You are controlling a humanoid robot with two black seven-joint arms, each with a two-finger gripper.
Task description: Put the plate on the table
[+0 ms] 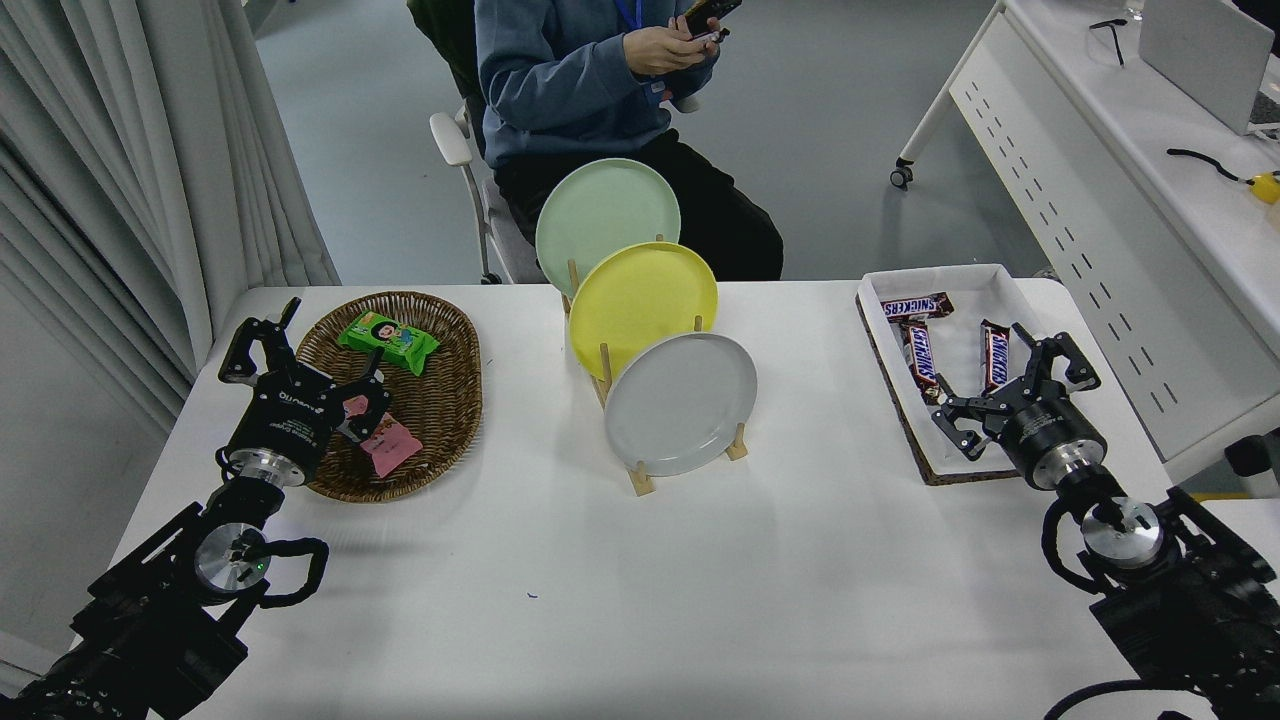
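Right gripper (1010,375) jaws spread wide, seemingly empty, well apart from plate (680,403).

Wicker basket (450,400); snack tray (960,285); plate rack (640,478)

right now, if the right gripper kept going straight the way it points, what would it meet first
Probably the white tray of chocolate bars: the right gripper, open, points up and left over the tray's near end. Height is unclear, so it might pass above them.
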